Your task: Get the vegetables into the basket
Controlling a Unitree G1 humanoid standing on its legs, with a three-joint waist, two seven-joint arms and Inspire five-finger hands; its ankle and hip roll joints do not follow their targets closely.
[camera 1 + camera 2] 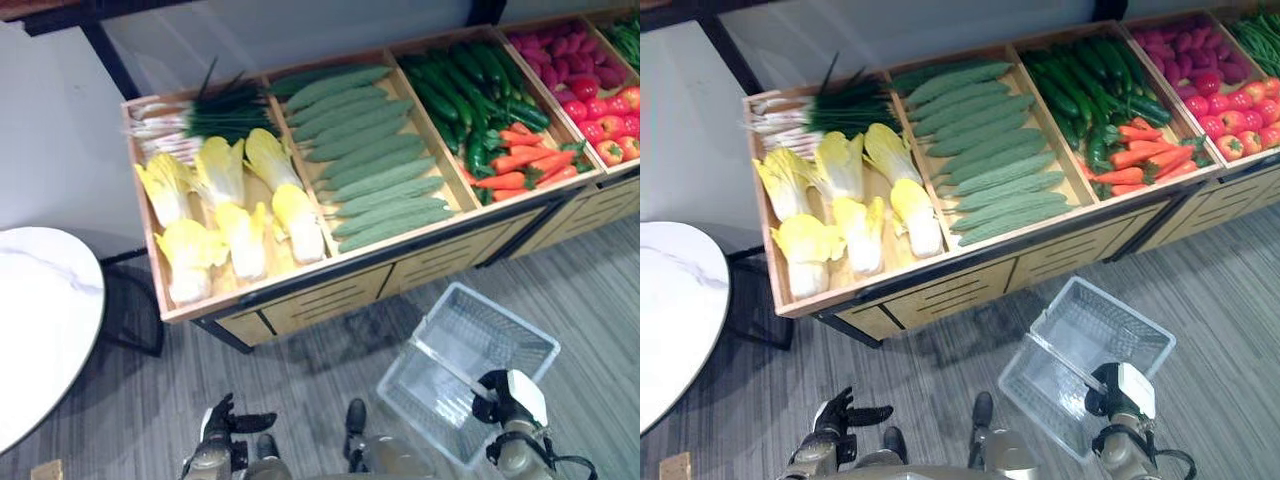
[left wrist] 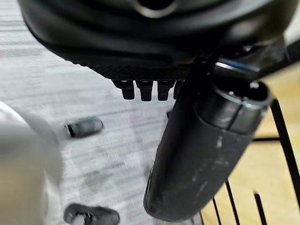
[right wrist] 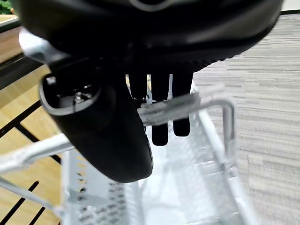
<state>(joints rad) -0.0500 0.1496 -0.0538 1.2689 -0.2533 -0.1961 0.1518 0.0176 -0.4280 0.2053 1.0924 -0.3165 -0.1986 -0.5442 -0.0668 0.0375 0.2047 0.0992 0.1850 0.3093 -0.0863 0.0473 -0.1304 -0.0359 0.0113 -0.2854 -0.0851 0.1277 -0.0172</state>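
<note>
A long wooden produce stand (image 1: 330, 288) holds the vegetables: pale napa cabbages (image 1: 232, 212) and scallions (image 1: 205, 118) in the left bin, light green cucumbers (image 1: 375, 160) in the middle bin, dark green cucumbers (image 1: 455, 85) and carrots (image 1: 525, 160) further right. An empty clear plastic basket (image 1: 505, 328) hangs low in front of the stand. My right hand (image 1: 505, 395) is shut on its handle (image 3: 187, 105), fingers (image 3: 159, 126) hooked over the bar. Down at the lower left my left hand (image 1: 225, 422) is open, holding nothing and well short of the stand.
Red apples (image 1: 605, 110) and purple roots (image 1: 560, 50) fill the rightmost bins. A round white table (image 1: 40, 320) stands at the left, close to the stand's corner. Grey striped floor (image 1: 300, 370) lies between me and the stand.
</note>
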